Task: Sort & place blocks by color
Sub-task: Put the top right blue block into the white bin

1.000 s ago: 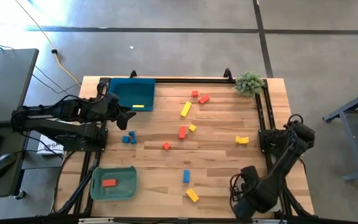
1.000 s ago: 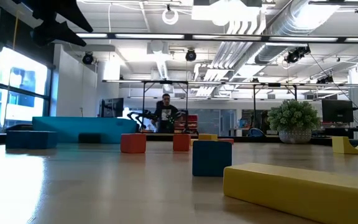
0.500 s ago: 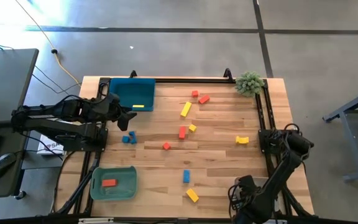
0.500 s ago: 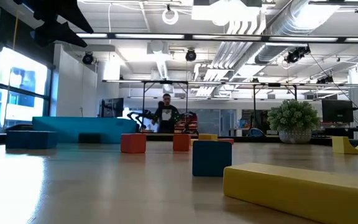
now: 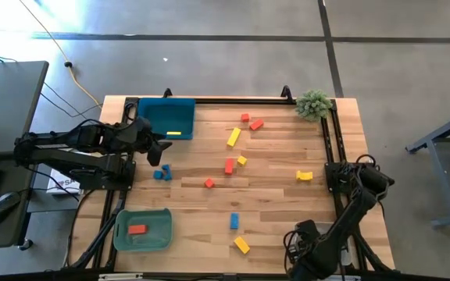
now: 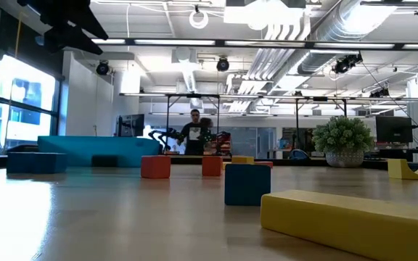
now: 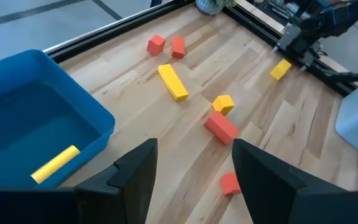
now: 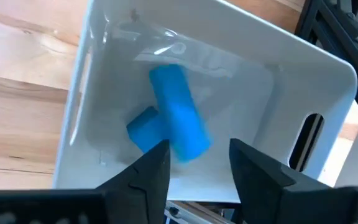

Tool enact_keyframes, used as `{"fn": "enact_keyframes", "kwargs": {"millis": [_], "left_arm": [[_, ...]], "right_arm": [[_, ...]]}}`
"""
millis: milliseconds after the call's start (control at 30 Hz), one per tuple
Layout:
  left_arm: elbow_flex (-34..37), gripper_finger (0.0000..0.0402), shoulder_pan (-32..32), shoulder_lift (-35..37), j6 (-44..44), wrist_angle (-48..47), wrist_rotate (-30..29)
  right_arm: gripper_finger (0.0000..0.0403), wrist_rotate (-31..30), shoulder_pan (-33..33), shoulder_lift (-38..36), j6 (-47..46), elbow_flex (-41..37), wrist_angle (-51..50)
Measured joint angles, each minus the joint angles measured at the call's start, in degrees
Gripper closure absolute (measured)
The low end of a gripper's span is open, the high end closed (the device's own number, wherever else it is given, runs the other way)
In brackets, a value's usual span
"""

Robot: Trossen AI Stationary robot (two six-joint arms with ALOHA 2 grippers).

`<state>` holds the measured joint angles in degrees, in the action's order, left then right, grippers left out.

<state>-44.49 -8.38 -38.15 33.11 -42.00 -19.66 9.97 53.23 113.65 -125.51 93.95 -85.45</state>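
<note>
Blocks scattered over the wooden table (image 5: 280, 203): a yellow bar (image 5: 233, 137) and two red-orange blocks (image 5: 251, 122) toward the far middle, a red-orange bar (image 5: 229, 165) with a small yellow cube (image 5: 242, 160) touching or just beside it at centre, a small red-orange cube (image 5: 208, 183) nearer, a pair of blue blocks (image 5: 162, 172) to the left, a yellow arch block (image 5: 304, 176) to the right, a blue block (image 5: 234, 221) and a yellow block (image 5: 242, 245) near the front edge. Already sorted: one yellow bar (image 5: 173, 133) inside the blue tray (image 5: 153, 117) at far left, one red-orange block (image 5: 137, 229) inside the green tray (image 5: 159, 238) at near left, and two blue blocks (image 8: 169, 121) lying in the white bin (image 8: 297, 81) at near right, one blurred and overlapping the other.

Above that white bin, the right gripper (image 8: 197, 171), fingers spread apart and empty. At the left, beside the blue tray's near edge, the left gripper (image 7: 194, 180), fingers parted wide, holding nothing. At the far right corner, a small potted plant (image 5: 313, 103). Beyond the table in the low view, a person (image 6: 194, 132) standing in the room.
</note>
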Motion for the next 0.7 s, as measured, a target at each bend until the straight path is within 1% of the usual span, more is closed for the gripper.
{"fn": "enact_keyframes", "kwargs": {"millis": [200, 300, 400, 533, 700], "left_arm": [[0.0, 0.0204, 0.0, 0.0, -4.4, 0.5, 0.0], [0.0, 0.0204, 0.0, -0.4, -8.0, 4.2, 0.1], [0.0, 0.0204, 0.0, -1.1, -12.2, 8.6, 1.5], [0.0, 0.0204, 0.0, -2.9, -17.0, 12.8, 2.4], [0.0, 0.0204, -0.4, -5.5, -22.2, 13.7, 2.6]], "right_arm": [[0.0230, 0.8, -0.8, 0.0, 0.0, 0.0, -0.2], [0.0229, 0.1, -1.8, 0.0, 0.0, 0.0, -0.7], [0.0229, -1.4, -3.1, -0.7, 0.0, 0.0, -0.7], [0.0229, -5.8, -5.0, -2.0, 0.0, 0.0, -0.7], [0.0229, -9.9, -8.1, -3.5, 3.4, 0.0, -1.2]]}}
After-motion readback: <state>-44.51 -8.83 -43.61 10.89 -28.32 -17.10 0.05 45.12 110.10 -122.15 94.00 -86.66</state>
